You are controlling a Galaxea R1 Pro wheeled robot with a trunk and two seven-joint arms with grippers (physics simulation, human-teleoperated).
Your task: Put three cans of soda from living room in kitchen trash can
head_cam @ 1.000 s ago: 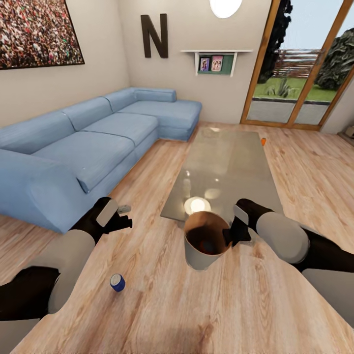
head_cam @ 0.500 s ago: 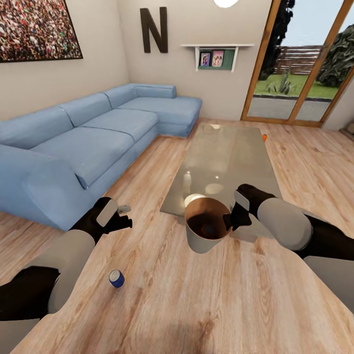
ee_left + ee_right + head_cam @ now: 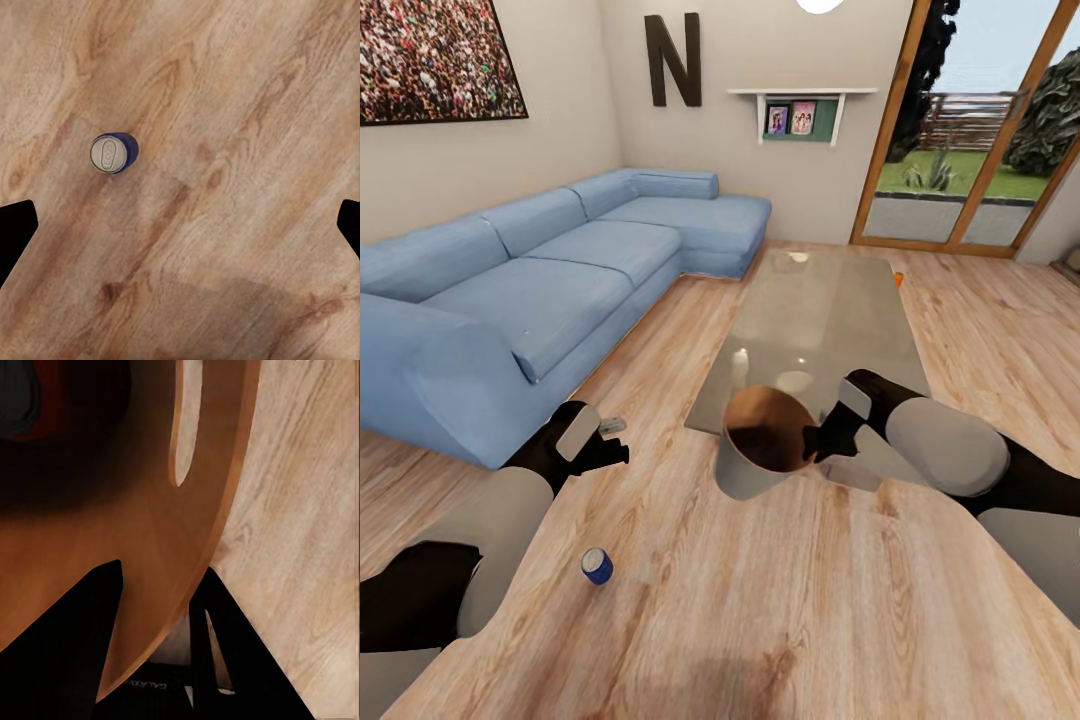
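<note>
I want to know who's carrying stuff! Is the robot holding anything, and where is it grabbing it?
The right hand holds the trash can by its rim. The left hand holds nothing.

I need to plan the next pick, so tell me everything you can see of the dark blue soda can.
The dark blue soda can is a small cylinder with a silvery top and pull tab, seen clearly in the left wrist view. It stands upright on the light wood-plank floor, alone, with nothing touching it. The left end effector hovers above it, well apart.
</note>
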